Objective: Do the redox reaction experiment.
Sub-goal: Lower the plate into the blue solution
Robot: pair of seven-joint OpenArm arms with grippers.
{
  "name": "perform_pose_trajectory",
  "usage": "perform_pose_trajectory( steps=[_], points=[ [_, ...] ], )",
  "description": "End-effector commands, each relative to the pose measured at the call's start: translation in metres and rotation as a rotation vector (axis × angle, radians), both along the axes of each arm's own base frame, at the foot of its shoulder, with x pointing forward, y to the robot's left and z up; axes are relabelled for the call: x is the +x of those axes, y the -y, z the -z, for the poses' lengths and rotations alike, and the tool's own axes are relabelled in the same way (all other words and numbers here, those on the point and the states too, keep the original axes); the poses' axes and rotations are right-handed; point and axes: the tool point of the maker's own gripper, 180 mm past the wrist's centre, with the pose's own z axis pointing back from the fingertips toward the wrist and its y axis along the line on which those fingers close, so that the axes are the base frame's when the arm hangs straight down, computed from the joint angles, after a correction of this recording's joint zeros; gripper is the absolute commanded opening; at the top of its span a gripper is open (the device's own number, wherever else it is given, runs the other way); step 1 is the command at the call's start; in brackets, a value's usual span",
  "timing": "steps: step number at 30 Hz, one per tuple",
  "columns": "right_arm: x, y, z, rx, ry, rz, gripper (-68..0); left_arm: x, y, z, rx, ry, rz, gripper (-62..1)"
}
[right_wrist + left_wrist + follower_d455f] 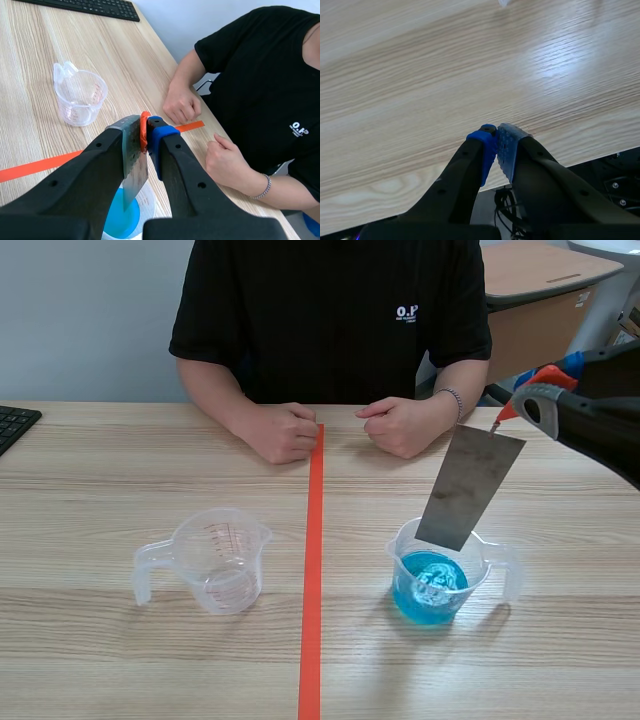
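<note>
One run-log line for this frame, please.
right pincer: shut on metal plate, lower end at mouth of blue-liquid cup | left pincer: shut, empty, over table edge | clear cup: empty

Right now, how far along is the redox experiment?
Done: the right tool grips the metal sheet. In hand: the sheet hangs tilted, lower end at the mouth of the blue-liquid cup. Left: lowering it into the liquid; contact isn't clear yet. The empty cup stands apart.

wooden table (100, 660), empty clear cup (220, 560), cup of blue liquid (430, 592), black keyboard (14, 424)
</note>
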Motion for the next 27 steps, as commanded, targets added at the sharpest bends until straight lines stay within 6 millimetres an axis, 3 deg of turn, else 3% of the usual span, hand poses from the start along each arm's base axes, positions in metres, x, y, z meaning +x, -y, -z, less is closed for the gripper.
perform_pose_trajectory(
  steps=[1, 27],
  points=[
    [0.000, -0.001, -0.008, 0.009, 0.019, -0.017, -66.0, 0.004, 0.005, -0.004, -0.012, 0.012, 0.001, -56.8],
    [0.010, 0.006, 0.024, 0.011, -0.026, -0.013, -66.0, 0.000, 0.003, 0.000, -0.004, -0.017, -0.007, -56.8]
  ],
)
